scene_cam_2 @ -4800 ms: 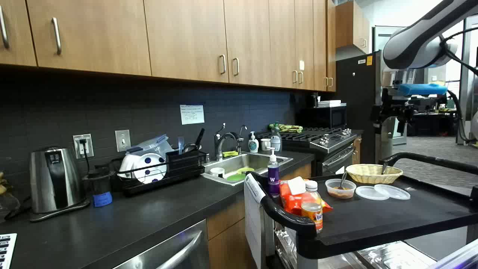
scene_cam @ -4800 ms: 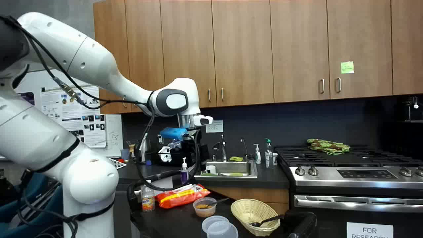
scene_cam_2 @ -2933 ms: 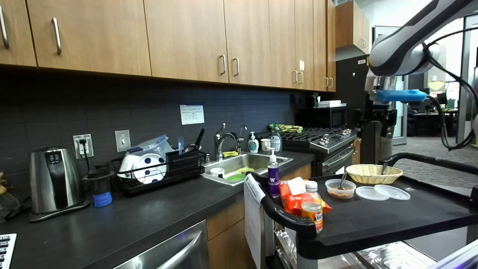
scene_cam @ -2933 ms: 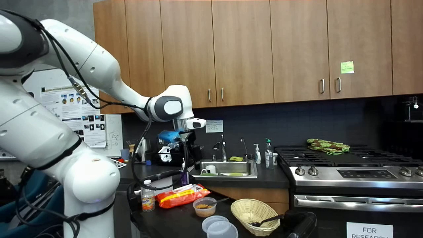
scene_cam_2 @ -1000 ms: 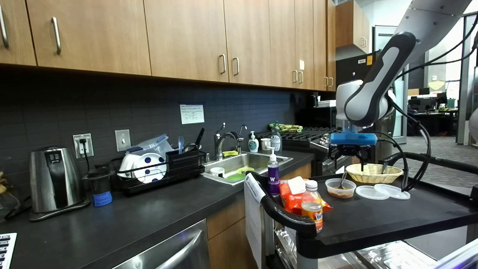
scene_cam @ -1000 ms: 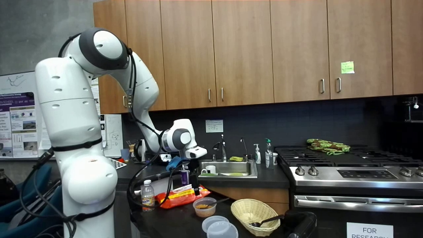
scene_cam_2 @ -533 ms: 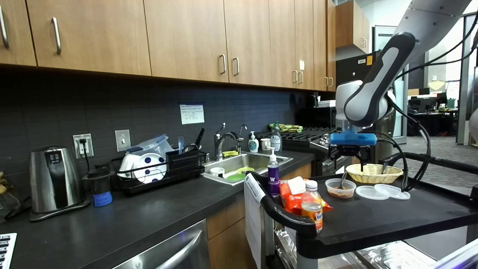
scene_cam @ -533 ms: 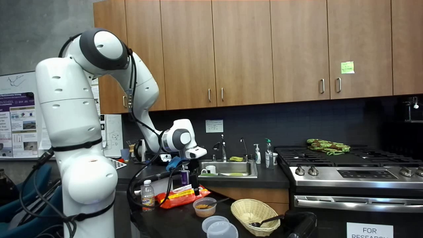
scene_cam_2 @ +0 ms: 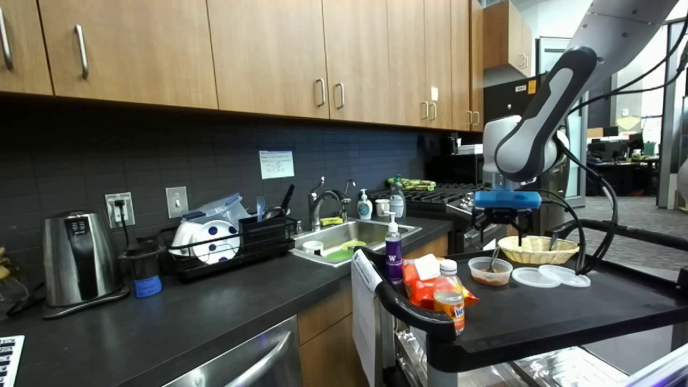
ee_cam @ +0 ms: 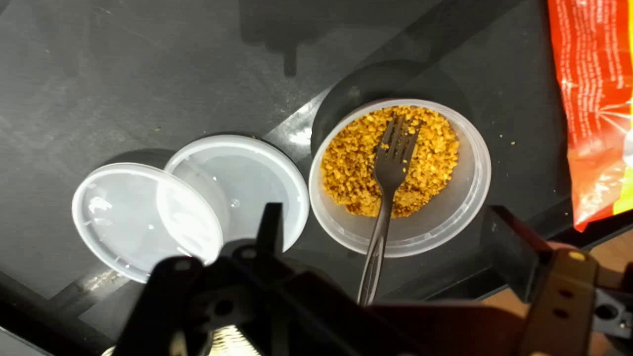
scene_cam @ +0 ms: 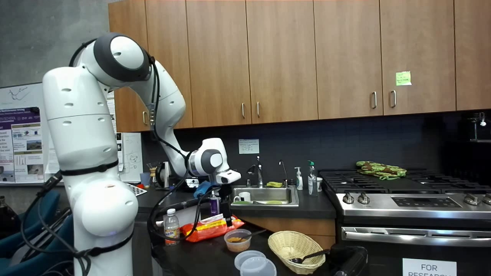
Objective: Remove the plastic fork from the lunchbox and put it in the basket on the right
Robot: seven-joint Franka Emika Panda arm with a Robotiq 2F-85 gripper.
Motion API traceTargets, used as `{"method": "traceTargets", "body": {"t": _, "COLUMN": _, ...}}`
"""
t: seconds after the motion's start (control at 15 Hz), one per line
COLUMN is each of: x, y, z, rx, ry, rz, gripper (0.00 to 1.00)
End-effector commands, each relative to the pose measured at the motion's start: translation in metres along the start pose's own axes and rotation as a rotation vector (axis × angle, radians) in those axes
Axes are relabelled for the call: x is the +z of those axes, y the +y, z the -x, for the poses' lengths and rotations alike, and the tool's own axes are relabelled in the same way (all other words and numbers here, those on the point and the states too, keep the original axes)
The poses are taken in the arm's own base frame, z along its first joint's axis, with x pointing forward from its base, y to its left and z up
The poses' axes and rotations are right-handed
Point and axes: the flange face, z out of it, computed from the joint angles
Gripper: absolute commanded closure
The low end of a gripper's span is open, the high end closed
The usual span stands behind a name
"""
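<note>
The gripper [ee_cam: 384,220], far higher a few seconds ago, now hangs low near the tub [ee_cam: 440,227], its jaws spread wide. The fork [ee_cam: 390,173] still lies in the tub, tines on orange crumbs [ee_cam: 346,158], handle over the rim. In an exterior view the basket [scene_cam: 292,242] stays right of the tub, holding a dark utensil [scene_cam: 315,254]; two lids [scene_cam: 259,267] overlap nearer.

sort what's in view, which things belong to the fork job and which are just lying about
Belong to the job:
grey fork
round tub it lies in
woven basket
gripper, open and empty

Just lying about:
two clear lids
red packet
capped bottle
purple pump bottle
dark utensil in the basket
</note>
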Motion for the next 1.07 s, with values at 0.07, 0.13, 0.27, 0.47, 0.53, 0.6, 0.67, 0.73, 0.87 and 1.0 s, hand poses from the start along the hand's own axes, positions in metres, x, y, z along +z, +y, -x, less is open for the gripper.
{"method": "traceTargets", "body": {"t": 0.07, "x": 0.001, "y": -0.013, "z": -0.021, "rx": 0.014, "ry": 0.007, "rz": -0.009, "gripper": 0.00}}
{"method": "traceTargets", "body": {"t": 0.13, "x": 0.002, "y": -0.017, "z": -0.028, "rx": 0.020, "ry": 0.023, "rz": -0.004, "gripper": 0.00}}
{"method": "traceTargets", "body": {"t": 0.27, "x": 0.006, "y": -0.024, "z": -0.040, "rx": 0.014, "ry": 0.046, "rz": 0.010, "gripper": 0.00}}
{"method": "traceTargets", "body": {"t": 0.47, "x": 0.015, "y": -0.032, "z": -0.058, "rx": 0.015, "ry": 0.074, "rz": 0.037, "gripper": 0.00}}
{"method": "traceTargets", "body": {"t": 0.53, "x": 0.019, "y": -0.034, "z": -0.064, "rx": 0.017, "ry": 0.081, "rz": 0.044, "gripper": 0.00}}
{"method": "traceTargets", "body": {"t": 0.6, "x": 0.024, "y": -0.035, "z": -0.069, "rx": 0.021, "ry": 0.083, "rz": 0.051, "gripper": 0.00}}
{"method": "traceTargets", "body": {"t": 0.67, "x": 0.028, "y": -0.037, "z": -0.073, "rx": 0.026, "ry": 0.080, "rz": 0.058, "gripper": 0.00}}
{"method": "traceTargets", "body": {"t": 0.73, "x": 0.032, "y": -0.038, "z": -0.077, "rx": 0.031, "ry": 0.077, "rz": 0.066, "gripper": 0.00}}
{"method": "traceTargets", "body": {"t": 0.87, "x": 0.040, "y": -0.038, "z": -0.082, "rx": 0.043, "ry": 0.060, "rz": 0.082, "gripper": 0.00}}
{"method": "traceTargets", "body": {"t": 1.0, "x": 0.050, "y": -0.036, "z": -0.084, "rx": 0.051, "ry": 0.049, "rz": 0.103, "gripper": 0.00}}
